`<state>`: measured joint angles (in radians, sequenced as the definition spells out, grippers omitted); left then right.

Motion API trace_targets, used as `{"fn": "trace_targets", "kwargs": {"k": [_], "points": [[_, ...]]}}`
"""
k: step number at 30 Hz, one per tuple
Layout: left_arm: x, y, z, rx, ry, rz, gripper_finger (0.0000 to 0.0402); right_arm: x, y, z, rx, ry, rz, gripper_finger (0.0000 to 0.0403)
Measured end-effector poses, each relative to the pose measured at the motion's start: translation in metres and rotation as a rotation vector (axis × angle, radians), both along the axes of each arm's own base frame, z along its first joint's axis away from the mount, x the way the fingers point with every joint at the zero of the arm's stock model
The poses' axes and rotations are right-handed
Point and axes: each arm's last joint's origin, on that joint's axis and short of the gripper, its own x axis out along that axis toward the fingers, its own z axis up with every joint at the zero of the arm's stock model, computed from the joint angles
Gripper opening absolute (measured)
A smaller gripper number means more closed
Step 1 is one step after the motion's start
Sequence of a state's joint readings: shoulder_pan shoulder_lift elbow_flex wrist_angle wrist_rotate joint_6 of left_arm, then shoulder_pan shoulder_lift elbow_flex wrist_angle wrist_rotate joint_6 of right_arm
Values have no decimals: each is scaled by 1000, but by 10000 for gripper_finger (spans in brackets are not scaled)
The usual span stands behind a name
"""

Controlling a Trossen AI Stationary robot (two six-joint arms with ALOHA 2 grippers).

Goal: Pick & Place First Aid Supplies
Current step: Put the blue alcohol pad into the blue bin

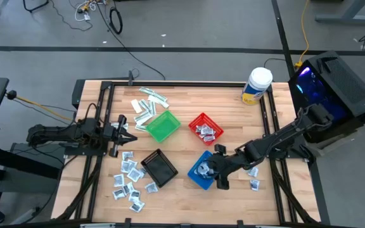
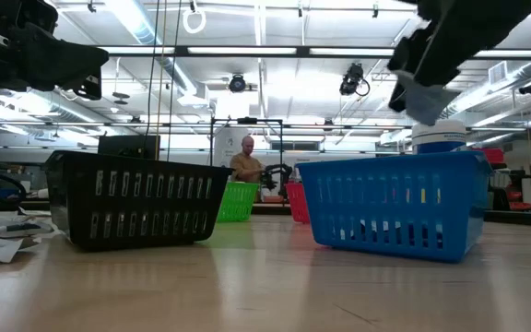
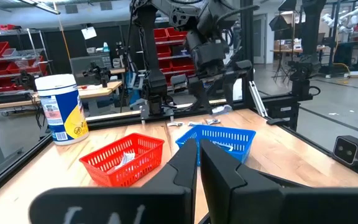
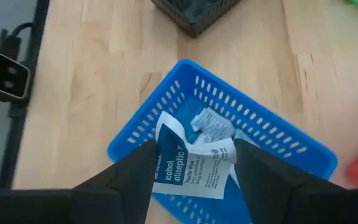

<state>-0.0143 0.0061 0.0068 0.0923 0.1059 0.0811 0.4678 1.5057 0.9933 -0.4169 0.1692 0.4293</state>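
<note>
My right gripper (image 4: 194, 163) hovers over the blue basket (image 1: 203, 170) and is shut on a white-and-blue wipe sachet (image 4: 191, 167). Other sachets lie inside this basket (image 4: 211, 126). Many more sachets are spread on the table near its left front (image 1: 128, 180), and narrow pale strips lie by the far edge (image 1: 147, 101). Two sachets rest to the right of the blue basket (image 1: 253, 177). The red basket (image 1: 206, 128) also holds packets. My left gripper (image 1: 123, 127) waits shut at the table's left, beside the green basket (image 1: 163, 125). My right gripper pinches the wipe sachet between its two fingers, which stand on the sachet's two opposite side edges (image 4: 160, 163). The fingers come from above, pointing down. The sachet is lifted clear above the blue basket and hangs below the fingers (image 2: 424, 100).
A black basket (image 1: 159, 168) stands between the sachet pile and the blue basket. A white-lidded, yellow-labelled tub (image 1: 256, 85) stands at the far right corner. A dark frame rail (image 1: 272, 126) runs along the table's right side. A person sits in the room beyond (image 2: 246, 159).
</note>
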Motion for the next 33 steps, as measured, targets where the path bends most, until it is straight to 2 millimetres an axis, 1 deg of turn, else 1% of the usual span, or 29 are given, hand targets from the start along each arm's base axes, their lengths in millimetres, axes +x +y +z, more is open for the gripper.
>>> {"fn": "trace_targets", "kwargs": {"k": [8, 13, 28, 30, 33], "points": [[0, 0, 0, 0, 0, 0, 25, 9, -4, -28, -47, 62, -1, 214], [0, 0, 0, 0, 0, 0, 25, 13, -5, -38, -59, 89, -10, 214], [0, 0, 0, 0, 0, 0, 25, 12, -6, -37, -58, 94, -17, 215], [0, 0, 0, 0, 0, 0, 25, 11, -7, -37, -61, 100, -17, 221], [0, 0, 0, 0, 0, 0, 25, 9, -10, -37, -75, 123, -22, 240]]}}
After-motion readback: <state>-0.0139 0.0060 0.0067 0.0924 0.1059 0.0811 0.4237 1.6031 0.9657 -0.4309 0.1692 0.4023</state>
